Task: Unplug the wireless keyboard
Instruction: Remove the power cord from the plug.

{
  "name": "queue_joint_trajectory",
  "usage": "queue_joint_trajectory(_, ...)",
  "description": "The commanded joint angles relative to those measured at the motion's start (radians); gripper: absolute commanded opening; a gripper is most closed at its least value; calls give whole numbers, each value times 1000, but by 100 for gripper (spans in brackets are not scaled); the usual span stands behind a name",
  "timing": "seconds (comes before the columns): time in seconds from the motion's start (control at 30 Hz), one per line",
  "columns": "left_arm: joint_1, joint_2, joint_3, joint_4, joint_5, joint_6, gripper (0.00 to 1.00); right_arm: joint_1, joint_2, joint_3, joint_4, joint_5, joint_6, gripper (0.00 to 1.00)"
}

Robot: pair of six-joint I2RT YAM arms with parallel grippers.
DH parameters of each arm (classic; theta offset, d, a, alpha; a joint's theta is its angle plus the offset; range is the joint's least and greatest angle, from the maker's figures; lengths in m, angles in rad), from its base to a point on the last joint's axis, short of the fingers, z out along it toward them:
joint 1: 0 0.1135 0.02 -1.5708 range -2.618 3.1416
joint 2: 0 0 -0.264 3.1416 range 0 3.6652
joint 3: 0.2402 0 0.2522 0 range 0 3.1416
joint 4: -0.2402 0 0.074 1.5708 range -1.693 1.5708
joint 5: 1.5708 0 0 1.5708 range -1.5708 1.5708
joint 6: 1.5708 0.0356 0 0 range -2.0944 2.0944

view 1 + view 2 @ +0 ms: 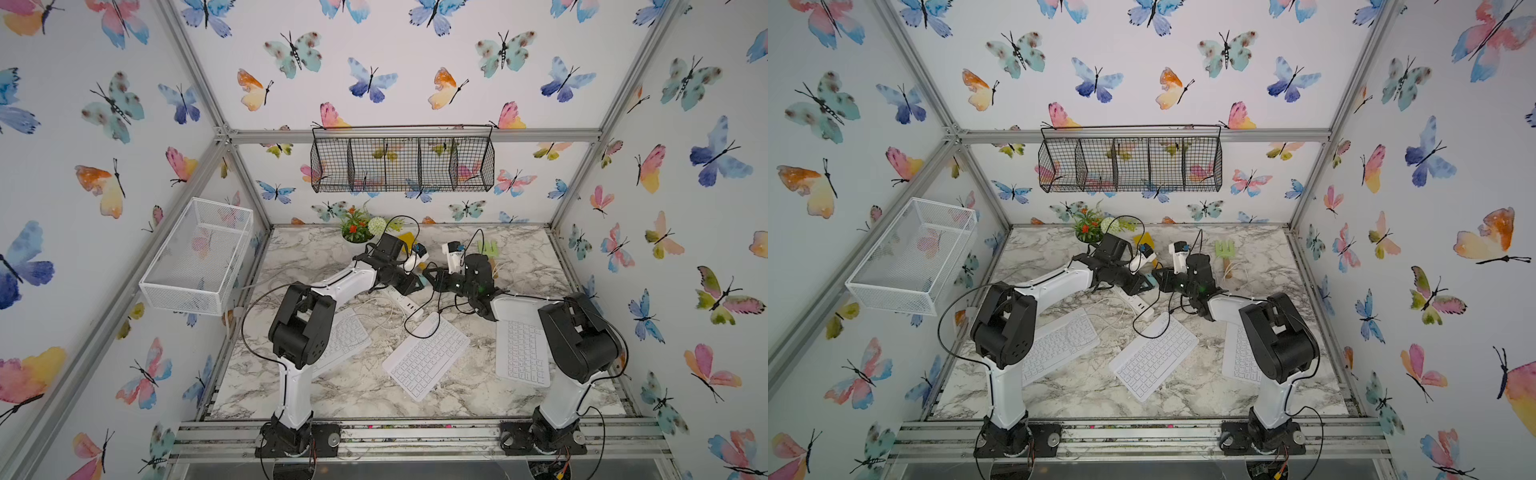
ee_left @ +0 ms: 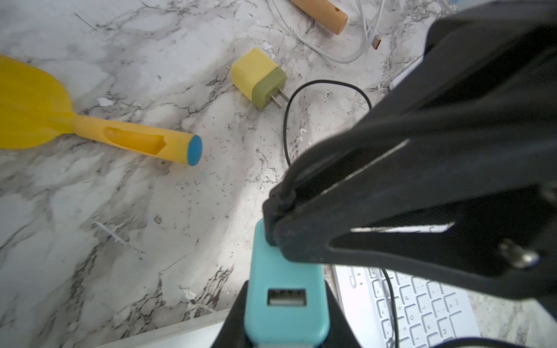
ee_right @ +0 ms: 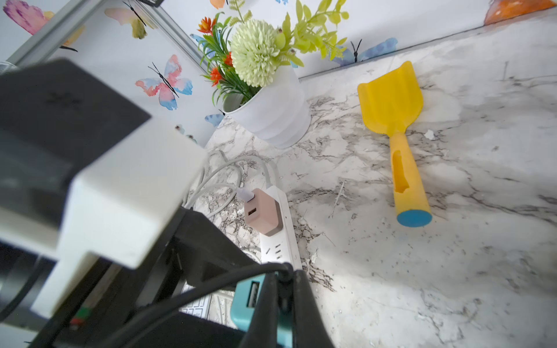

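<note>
I find the left jaws clamped across the teal charger [image 2: 285, 301], gripping it by its two sides above the table [image 2: 90, 226], close to the white power strip [image 3: 284, 241]. One USB port on the charger's face shows empty in the left wrist view.

I find the right jaws closed to a narrow pinch on the plug end of the black cable [image 2: 285, 126], right at the top edge of the teal charger and touching it. I cannot tell whether the plug is seated in a port or already out, because the jaws cover that spot.

In both top views the cable runs down from the two arms to the far edge of the middle keyboard [image 1: 426, 357] [image 1: 1152, 359]. This keyboard lies flat and skewed at the centre of the table, between two other white keyboards [image 1: 347, 336] [image 1: 521, 353].

Also noted:
- A pink charger [image 3: 262, 214] is plugged into the power strip.
- A yellow charger [image 2: 258, 77] lies loose on the table.
- A yellow shovel [image 3: 391, 99] lies near the flower pot [image 3: 271, 114].
</note>
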Motion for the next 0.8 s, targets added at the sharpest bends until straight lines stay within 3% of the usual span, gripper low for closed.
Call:
queue_joint_trajectory(0.0,-29,-45,-57,-28,19,63,0,2,25,101,-62,-34,24,3)
queue_joint_trajectory(0.27,-41,-38,-67,-50,22,87,0,1,34,153,-135,-9,-25,3)
queue_joint_trajectory(0.57,28,-1,2,-39,145,-76,0,42,-62,-140,364,85,-15,3)
queue_joint_trajectory(0.77,21,2,-14,-56,130,-49,0,39,-62,-92,328,93,-27,2)
